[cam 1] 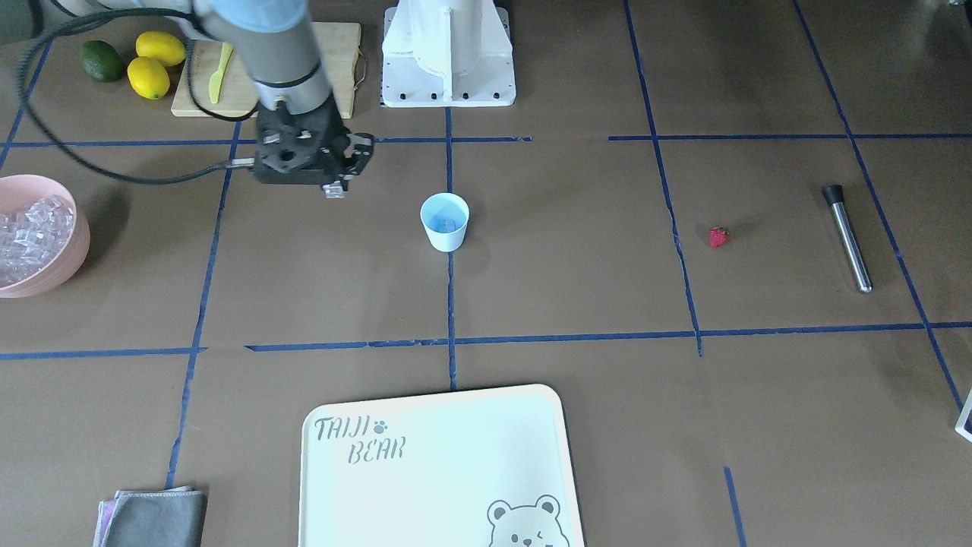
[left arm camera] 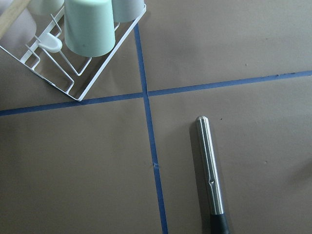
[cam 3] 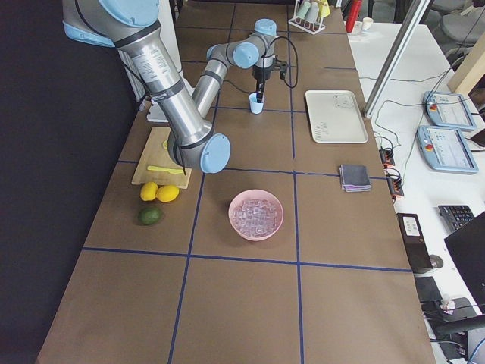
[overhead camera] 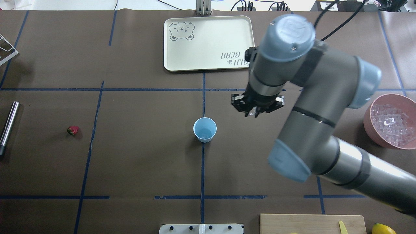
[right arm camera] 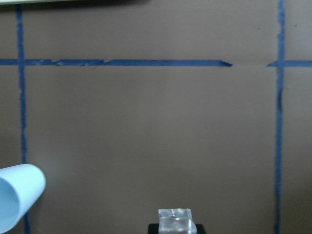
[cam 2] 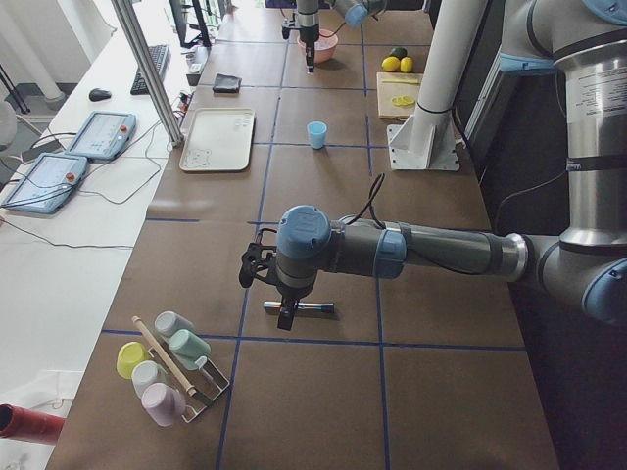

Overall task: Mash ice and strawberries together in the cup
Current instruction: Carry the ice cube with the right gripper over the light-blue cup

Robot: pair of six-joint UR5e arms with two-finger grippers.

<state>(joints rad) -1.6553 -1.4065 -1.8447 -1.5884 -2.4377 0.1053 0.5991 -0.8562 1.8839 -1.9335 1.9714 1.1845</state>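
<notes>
A brown counter (cam 1: pixel 569 304) gridded with blue tape. The cup (cam 1: pixel 444 222) stands upright at its middle, with what looks like one ice cube (cam 1: pixel 447 226) at the bottom. The right hand (cam 1: pixel 334 188) hangs above the counter, just beside the cup on the robot's right, its fingers closed on a second cube (right arm camera: pixel 174 219). A pink bowl (cam 1: pixel 76 228) at the counter's right end is piled with ice (cam 1: pixel 30 228). The strawberry (cam 1: pixel 718 237) lies alone well off toward the left end, apart from the cup. Beyond it, nearer that end, lies a steel muddler (cam 1: pixel 848 238). The left hand (cam 2: pixel 285 319) hangs over the muddler, and whether it is open or closed cannot be told. A pale tray (cam 1: pixel 456 425) sits at the edge opposite the robot.
</notes>
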